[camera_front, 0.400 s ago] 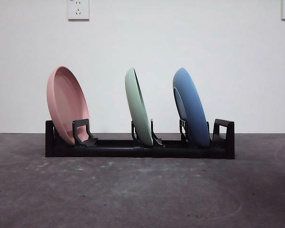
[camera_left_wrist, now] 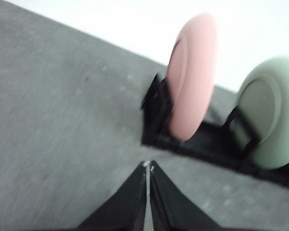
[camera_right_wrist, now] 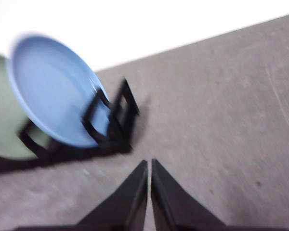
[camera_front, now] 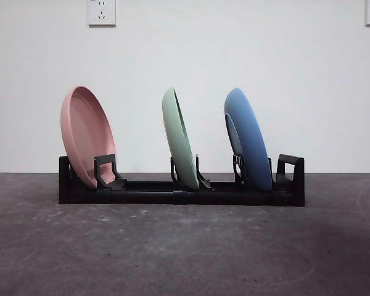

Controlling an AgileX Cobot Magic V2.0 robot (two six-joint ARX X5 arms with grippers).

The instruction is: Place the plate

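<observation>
Plates standing on edge in a black rack [camera_front: 172, 196] on the table [camera_front: 185, 253]: pink plate [camera_front: 86, 135], green plate [camera_front: 179, 139], blue plate [camera_front: 246, 139], each propped by uprights. Left gripper [camera_left_wrist: 148, 167] and right gripper [camera_right_wrist: 149, 163] hover nearby, fingers pressed together, holding nothing.

three plates [camera_front: 180, 139] upright in rack [camera_front: 172, 196]
</observation>
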